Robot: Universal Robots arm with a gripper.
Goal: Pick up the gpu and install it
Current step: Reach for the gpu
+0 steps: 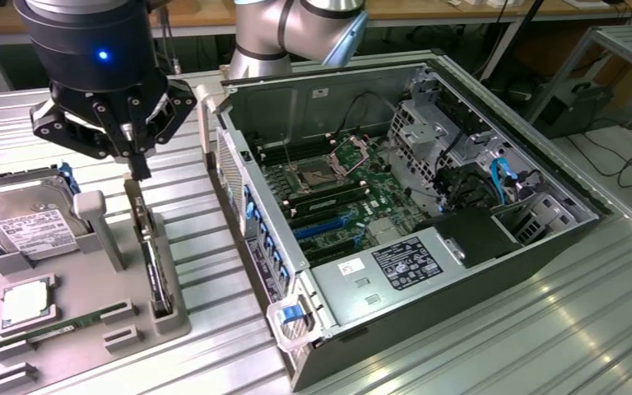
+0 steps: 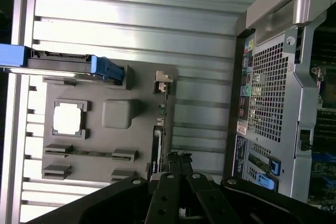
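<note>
The gpu (image 1: 154, 255) stands on edge in a slot of the grey holder tray (image 1: 129, 288), showing as a thin dark strip. My gripper (image 1: 138, 171) hangs just above the card's far end, its fingers pressed together, and I see nothing between them. In the wrist view the gpu (image 2: 156, 140) runs edge-on along the tray's side, with its metal end (image 2: 163, 80) away from the gripper (image 2: 178, 156), which is shut. The open computer case (image 1: 404, 206) lies at the exterior view's right, its motherboard (image 1: 327, 185) and blue card slots (image 1: 322, 224) exposed.
The tray also carries a silver hard drive (image 1: 20, 218), a square processor (image 1: 29, 300) and a narrow RAM stick (image 1: 63, 325). The case's rear wall (image 1: 253, 239) rises close beside the tray. Everything rests on a ribbed metal table (image 1: 513, 329).
</note>
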